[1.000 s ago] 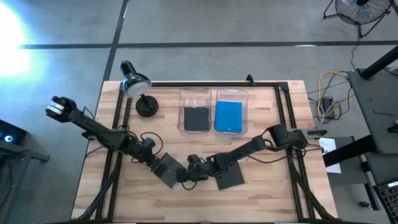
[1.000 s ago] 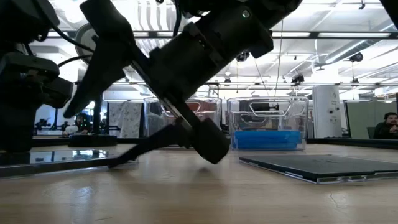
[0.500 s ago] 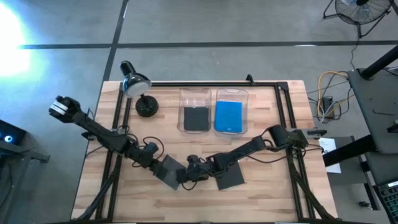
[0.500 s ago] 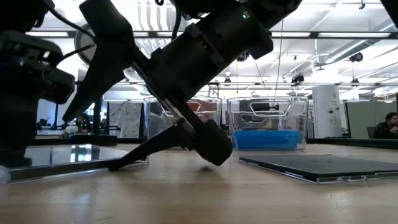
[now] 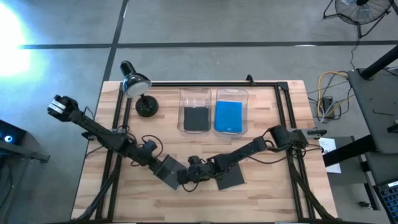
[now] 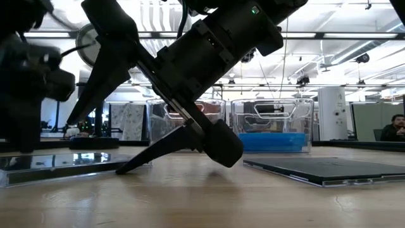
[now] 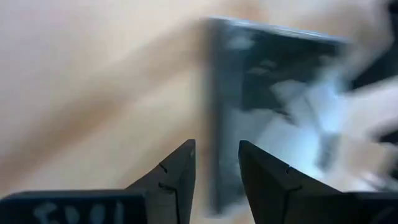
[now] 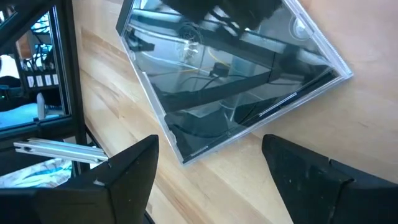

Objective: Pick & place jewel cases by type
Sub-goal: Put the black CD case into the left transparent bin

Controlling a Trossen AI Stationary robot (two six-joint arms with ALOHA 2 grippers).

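A: Jewel cases, thin square plastic. One dark grey flat case (image 5: 168, 169) lies on the wooden table (image 5: 273, 199) near its front middle, corner toward both arms. A second dark grey case (image 5: 231, 178) lies flat just to its right.

B: Bins?

A: Two clear plastic bins at the back centre. Left bin (image 5: 196, 94) holds a dark case (image 5: 197, 117); right bin (image 5: 232, 94) holds a bright translucent blue case (image 5: 228, 116).

B: Left gripper (image 7: 215, 168)?

A: Low over the first case's left edge. Fingers a narrow gap apart, the case's edge showing beyond that gap; nothing pinched that I can make out. Wrist view blurred.

B: Right gripper (image 8: 211, 165)?

A: Fingers spread wide, just off the same case's near corner (image 8: 236, 93), not touching it. In the low view it tilts down with its tip at the tabletop (image 6: 215, 142).

B: Else?

A: Black desk lamp (image 5: 138, 88) at back left. Person seated far right in the room behind (image 6: 396, 126).
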